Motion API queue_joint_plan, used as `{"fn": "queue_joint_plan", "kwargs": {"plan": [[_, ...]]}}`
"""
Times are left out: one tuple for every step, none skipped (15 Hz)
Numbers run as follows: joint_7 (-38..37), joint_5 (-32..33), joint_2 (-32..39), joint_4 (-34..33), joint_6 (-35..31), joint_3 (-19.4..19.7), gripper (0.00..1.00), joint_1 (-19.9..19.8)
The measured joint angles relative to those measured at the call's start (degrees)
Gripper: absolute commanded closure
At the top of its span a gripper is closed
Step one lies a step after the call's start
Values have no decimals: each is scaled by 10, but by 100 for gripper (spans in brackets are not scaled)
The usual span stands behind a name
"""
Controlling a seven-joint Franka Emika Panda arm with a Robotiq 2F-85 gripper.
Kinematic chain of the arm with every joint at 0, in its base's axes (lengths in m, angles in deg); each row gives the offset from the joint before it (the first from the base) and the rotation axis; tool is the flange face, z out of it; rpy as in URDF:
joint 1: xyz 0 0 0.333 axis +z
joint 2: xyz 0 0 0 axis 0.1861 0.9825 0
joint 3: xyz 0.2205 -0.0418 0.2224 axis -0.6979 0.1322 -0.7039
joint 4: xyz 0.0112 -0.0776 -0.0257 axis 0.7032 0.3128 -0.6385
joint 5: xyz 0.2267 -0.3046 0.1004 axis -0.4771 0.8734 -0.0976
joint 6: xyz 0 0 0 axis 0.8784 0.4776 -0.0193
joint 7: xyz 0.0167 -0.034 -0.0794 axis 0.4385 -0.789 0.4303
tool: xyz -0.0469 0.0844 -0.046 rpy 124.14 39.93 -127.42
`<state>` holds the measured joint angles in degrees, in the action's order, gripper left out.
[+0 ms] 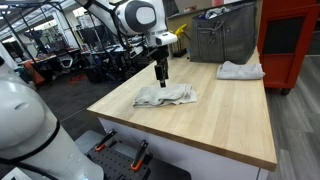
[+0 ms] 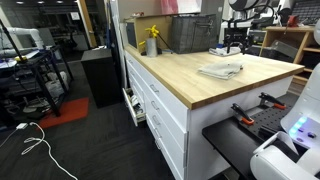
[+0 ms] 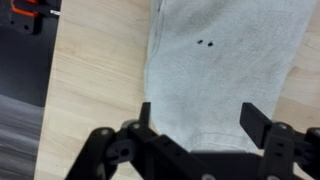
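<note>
in an exterior view, the arm's gripper (image 1: 160,72) hangs point-down just above a crumpled grey cloth (image 1: 165,96) lying near the front edge of a wooden table (image 1: 230,125); a second cloth (image 1: 240,70) lies well apart at the far side, beside a grey bin (image 1: 222,40).

in an exterior view from the table's end, the grey cloth (image 2: 220,70) shows as a pale heap on the board, with a grey canister of yellow-handled items (image 2: 152,40) far off at the other end. the gripper (image 2: 235,45) is small and dark here, and its jaws cannot be read.

in the wrist view, the gripper (image 3: 197,115) stands with its jaws wide apart and nothing between them, straddling the grey cloth (image 3: 220,60), which runs up the frame with two dark specks (image 3: 205,43) on it; bare table (image 3: 100,70) lies to one side.

as a judgement, the work at the cloth goes best with the jaws kept centred over the fabric, any descent straight, and a raised fold taken rather than a flat patch, so the fingertips do not scrape the wood.
</note>
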<state>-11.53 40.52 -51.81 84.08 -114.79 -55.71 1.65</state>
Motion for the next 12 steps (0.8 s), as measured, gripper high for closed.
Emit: {"fn": "queue_joint_plan", "kwargs": {"plan": [[11,-22,0,-3,-3,-2,43,2],[21,-43,0,-8,-6,-4,50,6],[29,-62,1,-13,-9,-6,59,9],[35,-76,4,-18,-14,-9,66,11],[38,-87,9,-24,-20,-11,73,13],[38,-89,17,-30,-26,-14,81,13],[38,-89,28,-35,-35,-16,88,13],[38,-89,41,-40,-46,-16,96,13],[38,-88,55,-43,-58,-16,100,13],[38,-88,70,-46,-69,-16,100,13],[38,-88,85,-50,-80,-15,100,13],[38,-86,102,-54,-91,-14,100,13]]}}
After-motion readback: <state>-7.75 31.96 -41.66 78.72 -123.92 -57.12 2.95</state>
